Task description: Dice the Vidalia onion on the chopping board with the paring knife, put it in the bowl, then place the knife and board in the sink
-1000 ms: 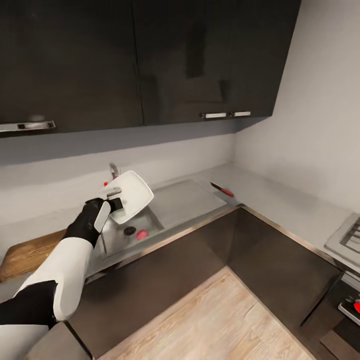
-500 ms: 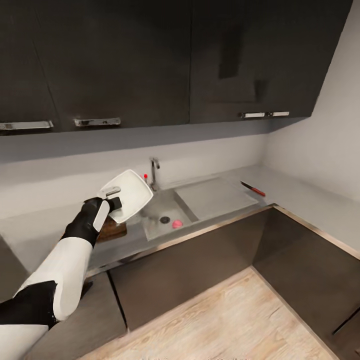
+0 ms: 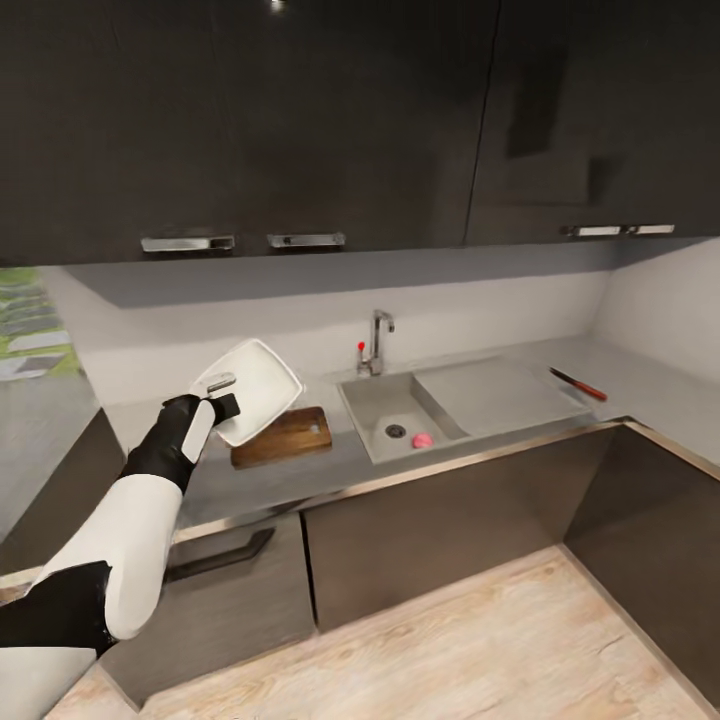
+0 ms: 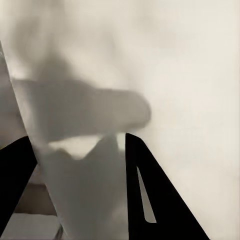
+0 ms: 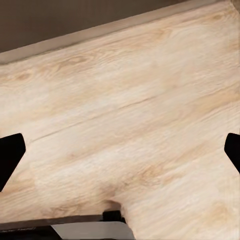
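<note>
Countertop (image 3: 300,475) light grey; chopping board (image 3: 283,436) on it.

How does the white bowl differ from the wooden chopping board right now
The bowl is white and squarish with a raised rim; the chopping board is brown wood, flat and longer than wide. The bowl is held tilted in the air by the left claw, shut on its rim; the chopping board lies flat on the countertop, untouched. Both have rounded corners and sit left of the sink in the head view.
</note>
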Available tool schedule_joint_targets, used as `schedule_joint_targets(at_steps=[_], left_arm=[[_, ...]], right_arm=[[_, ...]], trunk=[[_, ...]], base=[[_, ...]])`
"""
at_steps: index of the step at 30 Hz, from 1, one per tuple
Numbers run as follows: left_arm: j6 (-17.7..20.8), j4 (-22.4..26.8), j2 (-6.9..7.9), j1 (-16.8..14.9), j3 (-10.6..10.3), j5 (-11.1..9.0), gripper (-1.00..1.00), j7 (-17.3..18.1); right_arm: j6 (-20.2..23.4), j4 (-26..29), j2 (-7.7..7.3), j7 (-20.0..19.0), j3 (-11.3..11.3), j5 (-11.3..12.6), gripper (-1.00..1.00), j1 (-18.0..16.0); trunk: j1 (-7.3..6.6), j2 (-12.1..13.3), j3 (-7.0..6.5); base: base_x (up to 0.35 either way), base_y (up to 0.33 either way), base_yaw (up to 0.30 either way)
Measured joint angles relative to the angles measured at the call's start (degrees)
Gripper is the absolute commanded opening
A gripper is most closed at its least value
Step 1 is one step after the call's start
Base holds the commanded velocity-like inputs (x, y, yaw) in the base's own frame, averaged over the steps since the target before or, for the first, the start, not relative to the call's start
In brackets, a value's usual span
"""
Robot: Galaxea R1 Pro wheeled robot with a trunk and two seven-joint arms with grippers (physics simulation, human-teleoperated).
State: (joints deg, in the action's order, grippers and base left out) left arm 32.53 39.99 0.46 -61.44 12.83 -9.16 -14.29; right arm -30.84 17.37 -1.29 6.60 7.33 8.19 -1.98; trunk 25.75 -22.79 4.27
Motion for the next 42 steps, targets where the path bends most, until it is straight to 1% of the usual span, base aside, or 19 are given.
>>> schedule_joint_targets(at_steps=[15, 24, 30, 42], left_arm=[[0.08, 0.01, 0.00, 0.02, 0.21, -0.05, -1.00, 0.00], [0.07, -0.08, -0.10, 0.01, 0.12, -0.07, -1.00, 0.01], [0.07, -0.14, -0.19, 0.02, 0.09, -0.08, -1.00, 0.02], [0.07, -0.48, -0.20, 0.04, 0.03, 0.01, -1.00, 0.01]], right_arm=[[0.00, -0.05, 0.01, 0.00, 0.00, -0.02, 1.00, 0.00], [0.00, -0.05, 0.01, 0.01, 0.00, 0.00, 1.00, 0.00], [-0.01, 0.01, 0.01, -0.01, 0.00, 0.04, 1.00, 0.00], [-0.08, 0.04, 0.01, -0.06, 0.00, 0.06, 1.00, 0.00]], trunk=[[0.00, 0.00, 0.00], [-0.01, -0.01, 0.00], [0.00, 0.00, 0.00], [0.00, 0.00, 0.00]], base=[[-0.001, 0.302, 0.265], [0.058, 0.294, 0.265], [0.020, 0.065, 0.125], [0.001, 0.002, 0.004]])
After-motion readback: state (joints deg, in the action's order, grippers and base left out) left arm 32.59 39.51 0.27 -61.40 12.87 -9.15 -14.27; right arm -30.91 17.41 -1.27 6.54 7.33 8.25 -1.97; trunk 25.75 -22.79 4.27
